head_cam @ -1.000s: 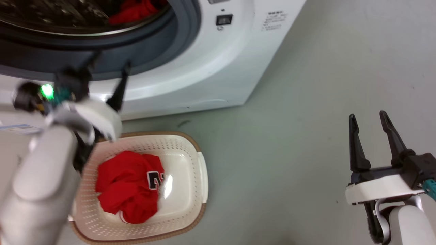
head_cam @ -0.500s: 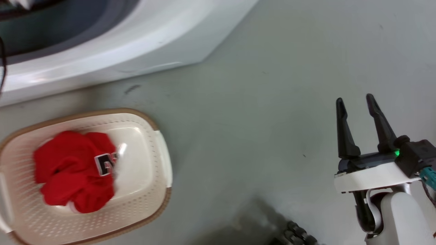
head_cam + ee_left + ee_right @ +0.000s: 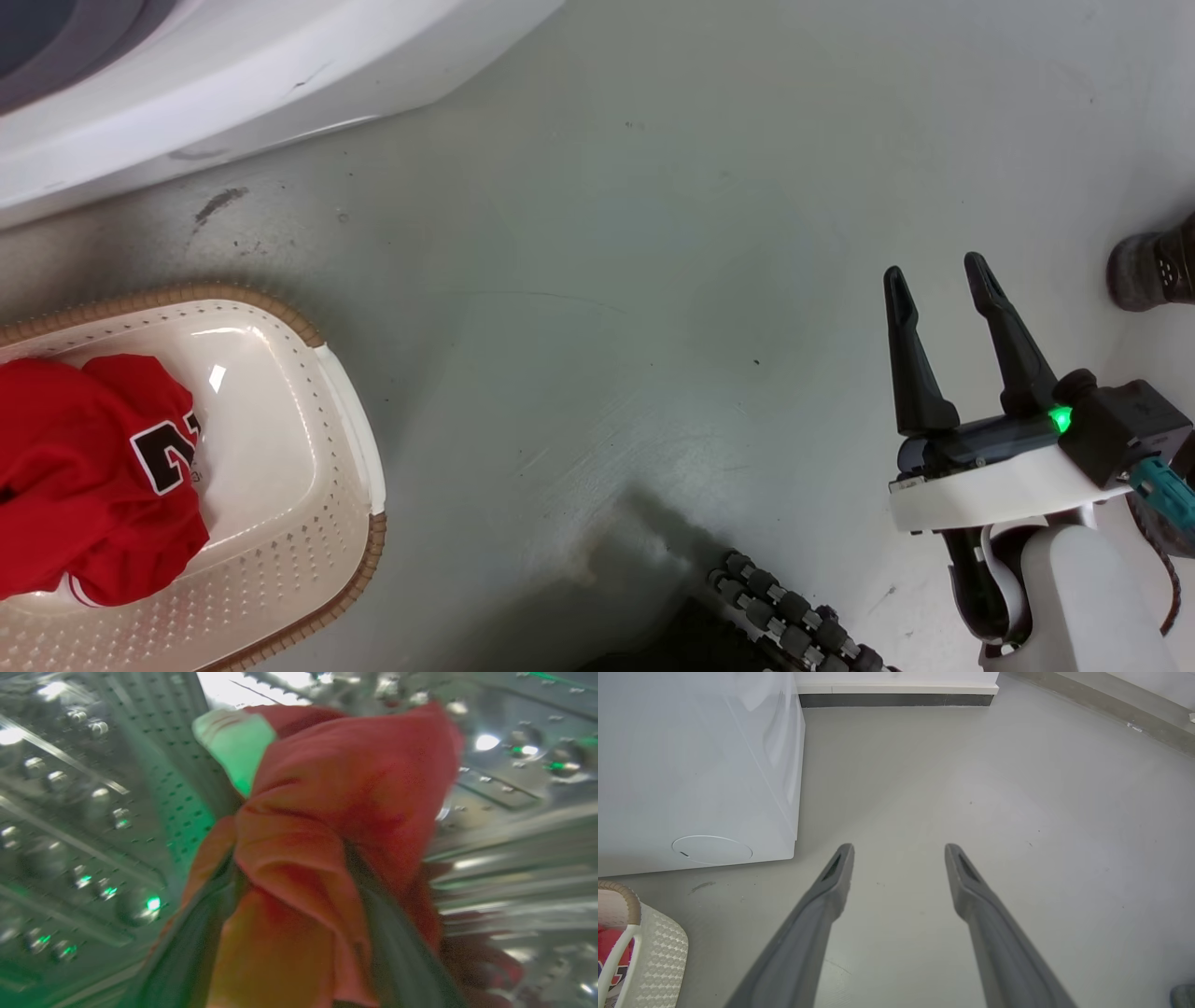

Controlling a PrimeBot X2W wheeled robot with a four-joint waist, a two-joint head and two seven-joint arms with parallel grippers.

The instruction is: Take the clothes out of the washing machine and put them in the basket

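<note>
Grey floor (image 3: 607, 280), basket (image 3: 350, 420) holding a red shirt (image 3: 84, 476). Left end effector (image 3: 292, 868) open around red cloth (image 3: 355, 788) inside the drum (image 3: 93, 788); right end effector (image 3: 934, 266) spread apart over floor.

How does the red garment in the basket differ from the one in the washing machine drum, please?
The basket garment lies crumpled and free in the basket, black number showing; the drum garment is inside the steel drum, between the open fingers of the left end effector, no number visible. Both are red fabric.

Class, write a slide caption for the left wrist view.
Left hand straddling a red garment inside the perforated steel drum.
</note>
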